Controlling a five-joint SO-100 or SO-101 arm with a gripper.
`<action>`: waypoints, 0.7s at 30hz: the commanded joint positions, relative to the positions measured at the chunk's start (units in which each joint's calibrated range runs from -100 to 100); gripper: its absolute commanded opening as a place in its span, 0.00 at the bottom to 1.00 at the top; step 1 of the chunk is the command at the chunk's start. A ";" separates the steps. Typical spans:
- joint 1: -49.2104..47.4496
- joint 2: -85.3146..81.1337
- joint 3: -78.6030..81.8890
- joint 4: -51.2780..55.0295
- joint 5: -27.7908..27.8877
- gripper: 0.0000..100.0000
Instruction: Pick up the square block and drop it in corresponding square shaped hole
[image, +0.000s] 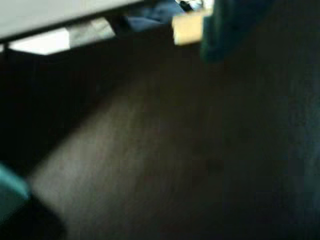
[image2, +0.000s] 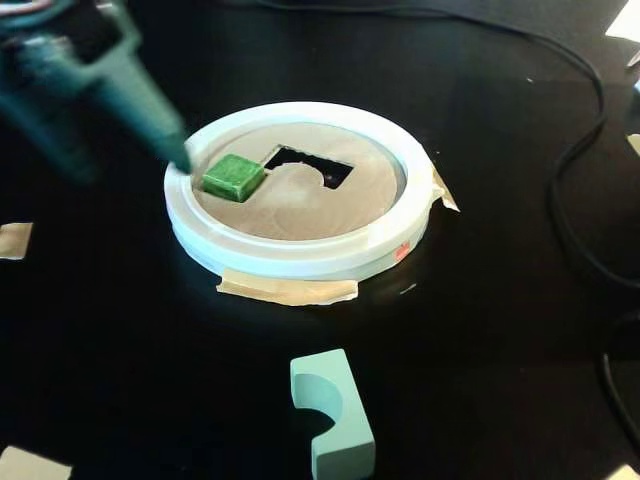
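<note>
In the fixed view a green square block (image2: 234, 176) lies flat on the wooden board (image2: 300, 215) inside a white ring (image2: 300, 255), just left of the dark cutout hole (image2: 312, 166). My teal gripper (image2: 178, 158) comes in from the upper left, motion-blurred. Its tip is over the ring's left rim, right beside the block's left edge. The block is not between the jaws. The wrist view is dark and blurred. It shows a teal finger (image: 235, 30) at the top right and a tan patch (image: 187, 27) beside it. The block does not show there.
A pale teal arch-shaped block (image2: 332, 410) lies on the black table in front of the ring. Strips of tan tape (image2: 288, 291) hold the ring down, and another strip (image2: 14, 240) is at the left edge. Black cables (image2: 575, 190) run along the right side.
</note>
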 joint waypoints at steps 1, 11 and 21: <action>9.29 -20.77 15.39 -9.09 1.66 0.80; 10.16 -47.90 48.45 -25.15 1.95 0.81; 21.27 -51.22 55.01 -24.35 7.72 0.81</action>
